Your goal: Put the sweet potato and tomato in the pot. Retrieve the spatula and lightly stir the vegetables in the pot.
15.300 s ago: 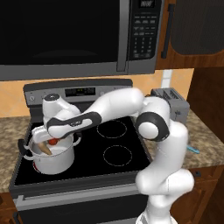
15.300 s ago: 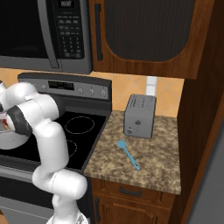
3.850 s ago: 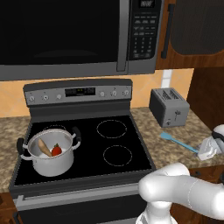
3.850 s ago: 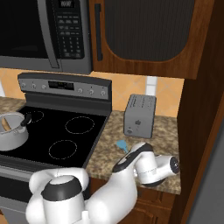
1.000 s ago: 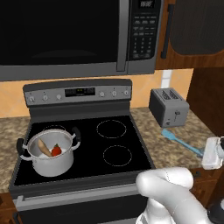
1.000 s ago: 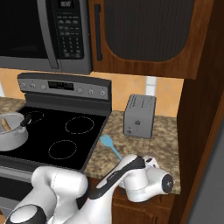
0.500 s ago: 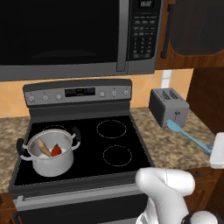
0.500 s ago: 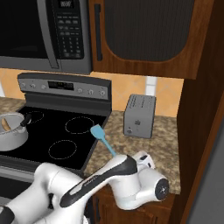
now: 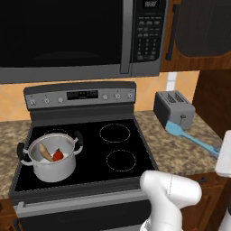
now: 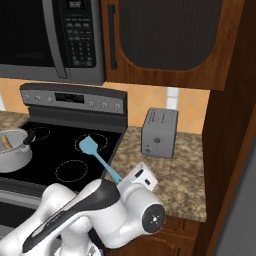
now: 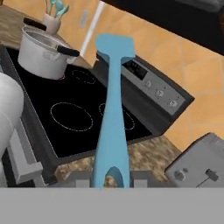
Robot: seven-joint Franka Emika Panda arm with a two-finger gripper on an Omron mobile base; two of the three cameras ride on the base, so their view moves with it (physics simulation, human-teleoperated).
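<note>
- Since half a second ago the spatula (image 10: 100, 160) has swung further left, its blade still over the granite surface (image 10: 170, 175).
- The hand view shows the pincer (image 11: 111, 178) shut on the spatula's handle end.
- The left base view shows the sweet potato (image 9: 45, 152) and tomato (image 9: 58, 155) inside the pot (image 9: 52, 169) at front left.
- A toaster (image 9: 173, 107) stands just behind the spatula's light blue, flat blade.
</note>
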